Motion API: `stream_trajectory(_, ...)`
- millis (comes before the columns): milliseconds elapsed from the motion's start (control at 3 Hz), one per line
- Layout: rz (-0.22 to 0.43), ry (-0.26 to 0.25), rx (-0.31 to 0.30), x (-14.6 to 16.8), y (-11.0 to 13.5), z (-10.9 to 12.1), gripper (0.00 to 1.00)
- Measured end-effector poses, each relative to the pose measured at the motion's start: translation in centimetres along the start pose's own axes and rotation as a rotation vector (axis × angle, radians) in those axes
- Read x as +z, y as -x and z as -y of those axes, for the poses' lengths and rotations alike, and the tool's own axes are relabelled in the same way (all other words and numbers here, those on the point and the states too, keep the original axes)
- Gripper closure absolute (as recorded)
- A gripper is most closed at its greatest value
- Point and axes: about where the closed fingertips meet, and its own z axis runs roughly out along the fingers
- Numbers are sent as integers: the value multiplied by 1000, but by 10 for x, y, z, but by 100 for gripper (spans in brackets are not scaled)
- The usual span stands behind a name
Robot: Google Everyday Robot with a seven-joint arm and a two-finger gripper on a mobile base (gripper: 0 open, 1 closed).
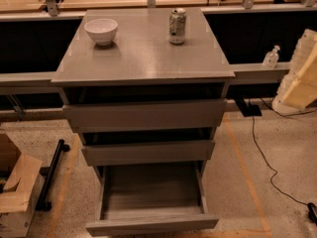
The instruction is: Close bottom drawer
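Gripper [302, 78]: a pale cream shape at the picture's right edge, well to the right of the cabinet [143, 58] and level with its top. It is cut off by the frame, and whether it is spread or pressed together cannot be told. It touches nothing on the cabinet. The bottom drawer [151, 195] is at the cabinet's foot, pulled far out toward the viewer, with its shallow grey box and wood-grain floor in full view and its plain front panel nearest the camera. Above it sit the middle drawer front [147, 152] and the wider top drawer front [144, 115], each with a dark gap over it. On the cabinet top a white bowl [101, 30] stands near the back left corner. A drinks can [177, 26] stands upright toward the back right, its printed label too blurred to read. Right of the cabinet, a small clear bottle [271, 57] rests on a ledge, and a black cable [262, 152] trails across the speckled floor. Left of the cabinet, a cardboard box [17, 192] is cut off by the frame, with a black pole [52, 172] lying beside it.
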Motion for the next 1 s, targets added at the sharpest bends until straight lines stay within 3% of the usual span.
stream_trajectory(1000,-1,1,-1,1,0,-1,1)
